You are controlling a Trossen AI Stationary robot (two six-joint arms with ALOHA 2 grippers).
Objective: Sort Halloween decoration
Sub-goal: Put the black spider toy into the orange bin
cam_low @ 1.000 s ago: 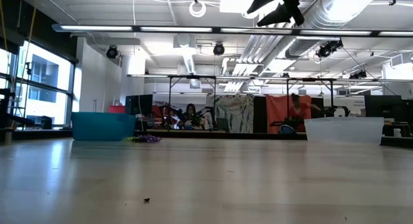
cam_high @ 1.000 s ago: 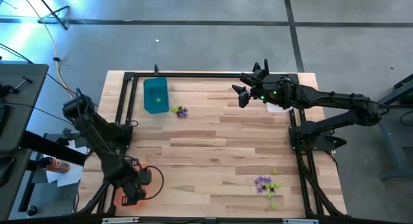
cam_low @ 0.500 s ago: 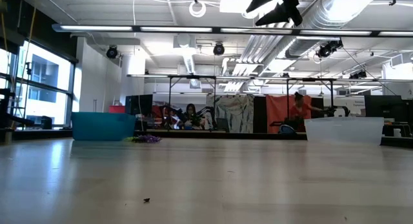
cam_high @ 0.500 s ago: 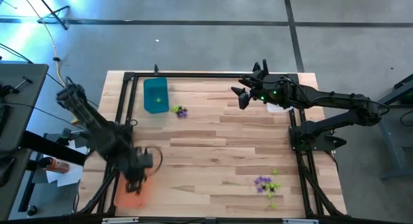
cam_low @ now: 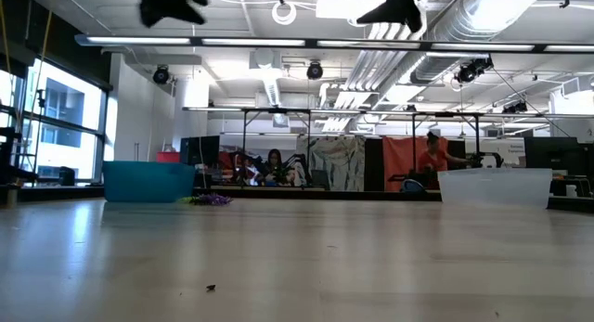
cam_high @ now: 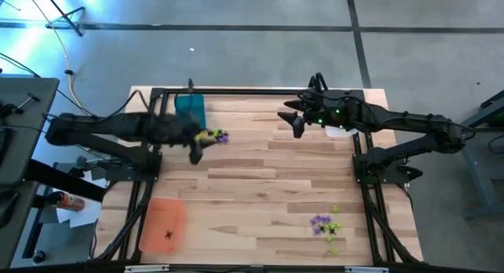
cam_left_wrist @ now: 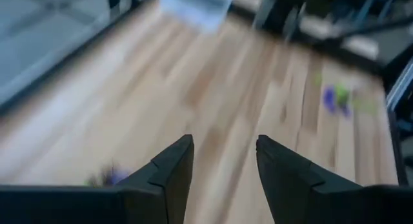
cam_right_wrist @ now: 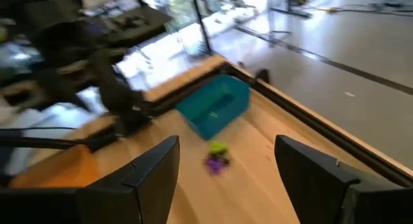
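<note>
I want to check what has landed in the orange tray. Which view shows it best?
The high view: the orange tray lies fully in sight from above, with a small dark trinket inside. The right wrist view catches only an orange corner of it. The low and left wrist views do not show it.

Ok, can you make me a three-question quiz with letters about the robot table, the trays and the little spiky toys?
1. Where is the left hand?
A. Over the orange tray
B. Near the teal tray and a small pile of trinkets
C. Over the big pile

2. What colour is the tray at the near left corner?
A. Orange
B. Teal
C. Pink

3. What is the right hand doing?
A. Squeezing a trinket
B. Resting in a tray
C. Open, holding nothing

Answers: 1 B, it hangs by the teal tray and small pile. 2 A, it looks orange from above. 3 C, its fingers stand apart with nothing between.
</note>
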